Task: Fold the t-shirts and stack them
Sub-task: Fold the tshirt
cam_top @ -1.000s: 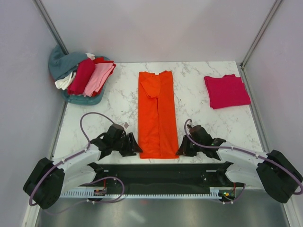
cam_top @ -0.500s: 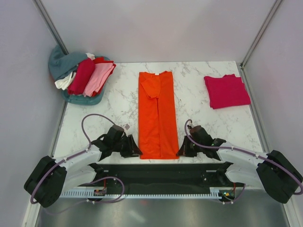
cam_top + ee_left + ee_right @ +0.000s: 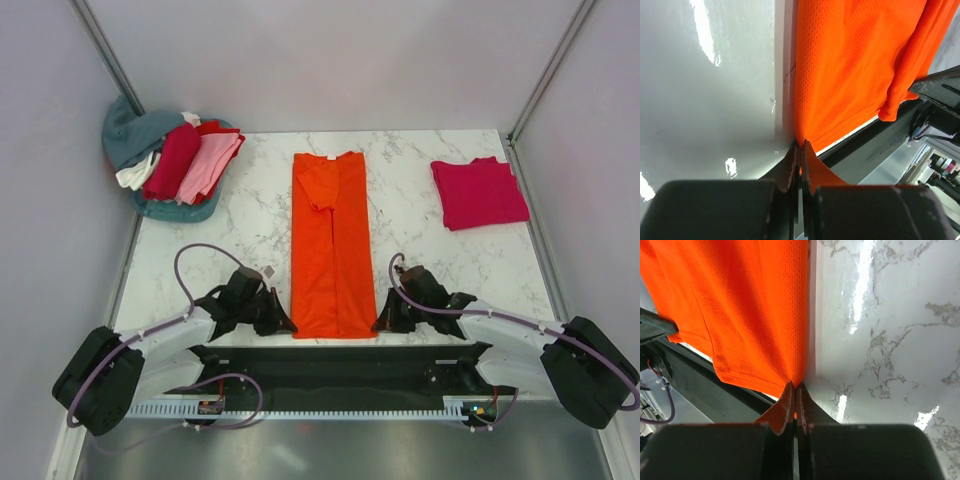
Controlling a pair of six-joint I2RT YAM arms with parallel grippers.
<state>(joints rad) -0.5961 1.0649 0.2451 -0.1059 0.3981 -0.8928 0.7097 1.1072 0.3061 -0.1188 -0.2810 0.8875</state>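
Note:
An orange t-shirt (image 3: 331, 240) lies folded into a long strip down the middle of the marble table, collar end at the far side. My left gripper (image 3: 288, 325) is shut on its near left hem corner (image 3: 802, 137). At the near right hem corner (image 3: 792, 377) my right gripper (image 3: 378, 322) is likewise shut on the cloth. A crimson-pink t-shirt (image 3: 479, 192) lies folded at the far right. More t-shirts, dark red, light pink, white and teal, are heaped at the far left (image 3: 175, 160).
The table's near edge (image 3: 335, 342) runs just under both grippers, with the black base frame (image 3: 340, 365) below it. Grey walls close in the left, right and far sides.
Both grippers have closed onto the orange shirt's near hem corners. The left gripper edged slightly toward the near edge. The shirt's hem has shifted very little.

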